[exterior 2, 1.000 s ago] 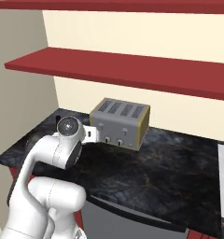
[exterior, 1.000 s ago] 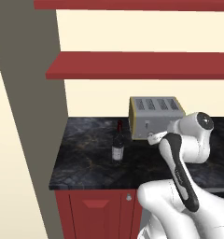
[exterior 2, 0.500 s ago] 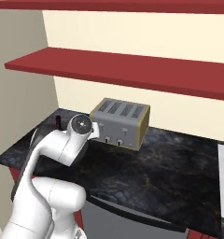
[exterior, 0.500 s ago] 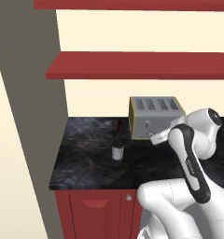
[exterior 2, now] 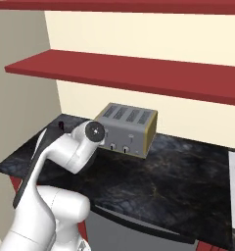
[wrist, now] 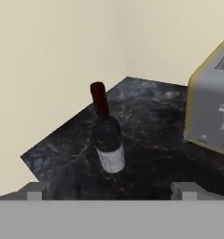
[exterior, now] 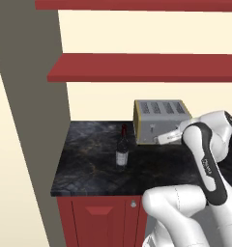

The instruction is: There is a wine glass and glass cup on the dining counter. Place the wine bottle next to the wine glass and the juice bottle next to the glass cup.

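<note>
On the black marbled bench (exterior: 89,164), near its left end, the wine bottle (exterior: 122,150) stands upright: dark body, dark red neck, pale label round the lower body. It is well clear of the bench edges and apart from everything else on the surface.

Hand view: wine bottle (wrist: 106,135) sits centre frame, appearing slightly tilted with the camera's roll; bench corner and cream walls behind it. Claw (wrist: 111,190) is released, its two grey fingertips (wrist: 35,191) spread wide at the bottom of the view, nothing between them, bottle ahead of them and not touched.

To the bottle's right, towards the back wall, a four-slot silver toaster (exterior: 161,120) with yellowish sides stands on the same bench; gap between it and the bottle is plain. Right base view: toaster (exterior 2: 127,128) with two knobs on its front; the bottle's top (exterior 2: 61,126) just shows behind the arm's white wrist.

Red cabinet doors (exterior: 103,222) under the bench. Two red shelves (exterior: 147,67) on the cream wall above. Grey-brown column (exterior: 28,106) left of the bench.
</note>
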